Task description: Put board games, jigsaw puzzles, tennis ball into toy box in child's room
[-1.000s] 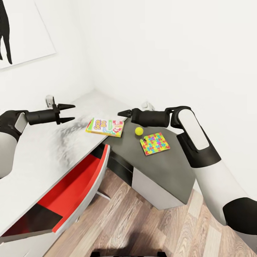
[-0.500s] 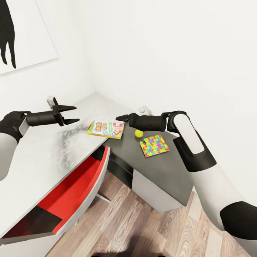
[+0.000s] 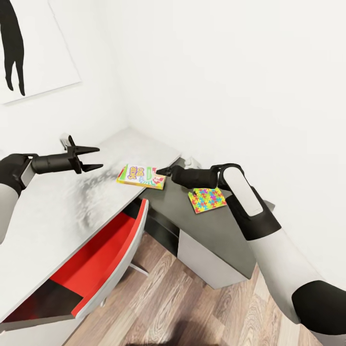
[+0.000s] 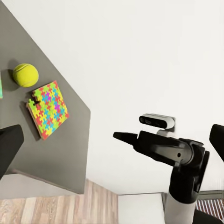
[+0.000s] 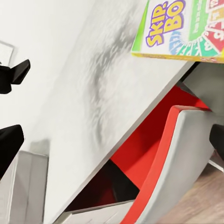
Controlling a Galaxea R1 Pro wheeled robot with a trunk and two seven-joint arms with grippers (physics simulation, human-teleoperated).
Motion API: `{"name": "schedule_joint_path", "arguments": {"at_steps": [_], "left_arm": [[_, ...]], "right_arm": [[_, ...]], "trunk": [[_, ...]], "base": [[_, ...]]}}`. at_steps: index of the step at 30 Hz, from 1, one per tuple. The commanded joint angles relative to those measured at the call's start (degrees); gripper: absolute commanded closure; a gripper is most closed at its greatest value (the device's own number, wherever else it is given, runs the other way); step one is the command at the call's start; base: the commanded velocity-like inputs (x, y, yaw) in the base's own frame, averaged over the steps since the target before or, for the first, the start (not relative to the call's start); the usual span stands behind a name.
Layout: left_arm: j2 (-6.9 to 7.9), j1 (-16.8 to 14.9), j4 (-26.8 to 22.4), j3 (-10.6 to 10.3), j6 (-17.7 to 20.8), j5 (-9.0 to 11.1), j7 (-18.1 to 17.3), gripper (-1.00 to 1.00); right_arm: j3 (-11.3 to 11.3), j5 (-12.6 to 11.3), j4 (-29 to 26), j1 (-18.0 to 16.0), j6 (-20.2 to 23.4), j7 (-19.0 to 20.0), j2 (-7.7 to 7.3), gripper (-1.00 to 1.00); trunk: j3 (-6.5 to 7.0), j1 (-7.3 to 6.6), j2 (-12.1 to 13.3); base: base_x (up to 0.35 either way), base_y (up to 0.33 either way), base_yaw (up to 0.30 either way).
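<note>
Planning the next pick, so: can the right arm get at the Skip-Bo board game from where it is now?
Probably yes. The right gripper hangs just beside the Skip-Bo board game, which lies flat at the white table's edge with nothing on it or between them. Its fingers are wide open, so it need not open first.

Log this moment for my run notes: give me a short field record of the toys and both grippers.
board game: colourful Skip-Bo box, lying flat at the white desk's edge
puzzle: multicoloured square jigsaw puzzle, flat on the dark grey table
ball: yellow-green tennis ball, beside the puzzle
left gripper: open, empty, above the desk
right gripper: empty, near the box; jaws open
</note>
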Motion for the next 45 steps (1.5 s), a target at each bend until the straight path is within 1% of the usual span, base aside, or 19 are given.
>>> {"name": "schedule_joint_path", "arguments": {"at_steps": [1, 4, 8, 10, 12, 13, 15, 17, 19, 20, 22, 24, 26, 42, 44, 45], "left_arm": [[0.0, 0.1, 0.0, 0.2, 0.6, -0.3, -0.3, -1.0], [-0.04, 0.3, 0.0, 0.3, 0.6, -0.2, -0.3, -1.0], [-0.06, 0.5, 0.0, 0.3, 0.6, -0.1, -0.3, -1.0], [-0.07, 0.5, 0.0, 0.4, 0.6, -0.1, -0.3, -1.0], [-0.08, 0.5, 0.0, 0.4, 0.6, -0.2, -0.3, -1.0], [-0.11, 0.5, 0.0, 0.4, 0.6, -0.2, -0.3, -1.0], [-0.11, 0.5, 0.0, 0.4, 0.6, -0.2, -0.3, -1.0], [-0.09, 0.5, 0.0, 0.4, 0.6, -0.2, -0.3, -1.0], [-0.11, 0.5, 0.0, 0.4, 0.6, -0.2, -0.3, -1.0], [-0.13, 0.5, 0.0, 0.4, 0.6, -0.2, -0.3, -1.0], [-0.1, 0.5, 0.0, 0.5, 0.6, -0.1, -0.3, -1.0], [-0.08, 0.5, 0.0, 0.6, 0.6, -0.1, -0.3, -1.0], [-0.08, 0.5, 0.0, 0.6, 0.6, -0.1, -0.3, -1.0], [-0.2, 0.5, 0.0, 0.6, 0.6, 0.0, -0.3, -1.0], [-0.22, 0.5, 0.0, 0.6, 0.6, 0.0, -0.3, -1.0], [-0.23, 0.5, 0.0, 0.6, 0.6, 0.0, -0.3, -1.0]], "right_arm": [[0.0, -0.4, 0.2, 0.2, 0.0, -0.4, 0.29, -1.0], [-0.1, -0.3, 0.5, 1.2, 0.0, 0.2, 0.6, -1.0], [-0.2, -0.3, 0.7, 2.4, -0.8, 2.8, 0.54, -1.0], [-0.4, -0.2, 0.8, 3.3, -2.8, 5.5, 0.13, -1.0], [-0.5, -0.2, 0.9, 4.1, -3.9, 7.2, 0.01, -1.0], [-0.6, -0.2, 1.0, 4.9, -4.6, 8.7, -0.13, -1.0], [-0.7, -0.2, 1.2, 5.7, -5.1, 9.8, -0.33, -1.0], [-1.1, -0.2, 1.9, 6.4, -5.6, 10.9, -0.94, -1.0], [-1.8, -0.4, 2.4, 6.9, -6.3, 11.5, -2.09, -1.0], [-2.2, -0.4, 2.5, 7.3, -7.0, 11.9, -2.91, -1.0], [-2.6, -0.4, 2.7, 7.7, -7.8, 12.6, -3.87, -1.0], [-2.9, -0.4, 2.8, 7.9, -8.6, 13.1, -4.41, -1.0], [-3.2, -0.4, 2.8, 8.1, -9.1, 13.4, -4.63, -1.0], [-3.6, -0.3, 3.1, 8.4, -10.0, 13.5, -4.79, -1.0], [-3.8, -0.4, 3.2, 8.8, -11.0, 13.6, -4.77, -1.0], [-3.9, -0.4, 3.3, 9.3, -12.4, 13.6, -4.79, -1.0]], "trunk": [[-0.08, 0.03, -0.1], [-0.07, 0.03, -0.1], [-0.07, 0.03, -0.1], [-0.06, 0.03, -0.1], [-0.06, 0.03, -0.1], [-0.06, 0.03, -0.1], [-0.06, 0.03, -0.1], [-0.06, 0.03, -0.1], [-0.06, 0.03, -0.1], [-0.06, 0.03, -0.1], [-0.06, 0.03, -0.1], [-0.06, 0.03, -0.1], [-0.06, 0.03, -0.1], [-0.06, 0.03, -0.1], [-0.06, 0.03, -0.1], [-0.06, 0.03, -0.1]], "base": [[0.0, 0.0, 0.0], [0.0, 0.0, 0.0], [0.0, 0.0, 0.0], [0.0, 0.0, 0.0], [0.0, 0.0, 0.0], [0.0, 0.0, 0.0], [0.0, 0.0, 0.0], [0.0, 0.0, 0.0], [0.0, 0.0, 0.0], [0.0, 0.0, 0.0], [0.0, 0.0, 0.0], [0.0, 0.0, 0.0], [0.0, 0.0, 0.0], [0.0, 0.0, 0.0], [0.0, 0.0, 0.0], [0.0, 0.0, 0.0]]}}
